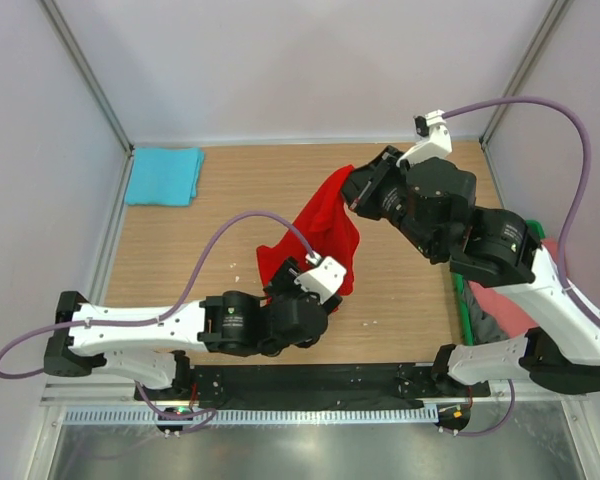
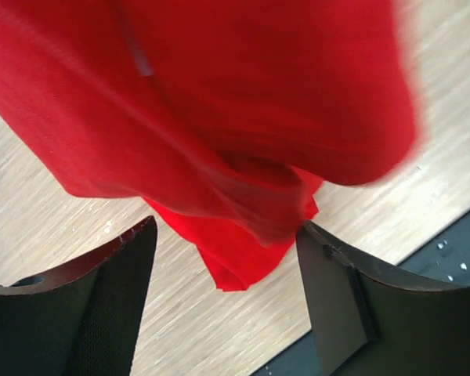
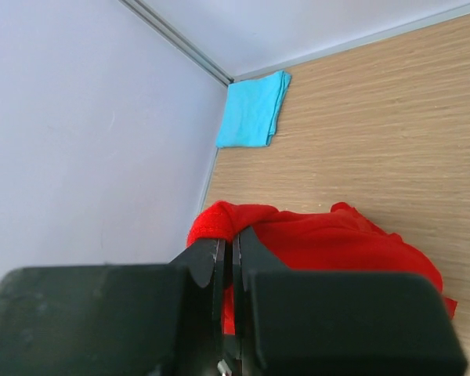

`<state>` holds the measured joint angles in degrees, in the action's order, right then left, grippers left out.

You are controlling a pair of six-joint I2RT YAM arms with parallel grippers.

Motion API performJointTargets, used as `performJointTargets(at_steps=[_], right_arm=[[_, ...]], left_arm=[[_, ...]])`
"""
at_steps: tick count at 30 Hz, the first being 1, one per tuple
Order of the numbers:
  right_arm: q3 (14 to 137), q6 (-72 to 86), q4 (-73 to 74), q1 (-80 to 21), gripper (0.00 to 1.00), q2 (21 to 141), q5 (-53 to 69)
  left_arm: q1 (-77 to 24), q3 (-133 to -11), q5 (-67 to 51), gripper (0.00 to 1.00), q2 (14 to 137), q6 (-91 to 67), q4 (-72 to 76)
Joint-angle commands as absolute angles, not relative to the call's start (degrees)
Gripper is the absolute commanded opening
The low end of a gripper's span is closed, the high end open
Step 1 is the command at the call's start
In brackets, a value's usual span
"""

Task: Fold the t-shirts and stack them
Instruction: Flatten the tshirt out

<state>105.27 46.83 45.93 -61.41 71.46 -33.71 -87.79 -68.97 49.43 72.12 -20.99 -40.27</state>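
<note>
The red t-shirt [image 1: 325, 225] is being held up over the table [image 1: 420, 290] by the right gripper [image 3: 233, 251] (fingers pinched tight on it), while the left gripper [image 2: 225, 227] is closing at its lower edge

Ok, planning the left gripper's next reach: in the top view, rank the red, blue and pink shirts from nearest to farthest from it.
1. The red shirt, hanging right at the left gripper.
2. The blue shirt, folded, far left corner.
3. The pink shirt, at the right edge.
</note>
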Motion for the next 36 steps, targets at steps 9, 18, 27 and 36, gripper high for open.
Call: performJointTargets(at_steps=[9,18,27,36], right_arm=[[105.7,48.6,41.2,-61.6,0.01,67.9,-34.0],[105.6,43.3,41.4,-61.6,0.01,67.6,-34.4],[103.2,11.2,29.7,-61.5,0.01,69.4,-36.9],[126.9,8.7,43.1,-61.5,0.01,80.1,-6.5]], left_arm=[[-80.5,-67.0,42.1,0.5,73.1,-21.4,-29.9],[-75.1,-69.9,45.3,0.0,66.6,-20.9,-34.2],[-66.1,-82.9,55.4,0.0,51.4,1.3,-35.5],[-65.8,-104.3,53.7,0.0,49.0,19.7,-30.2]])
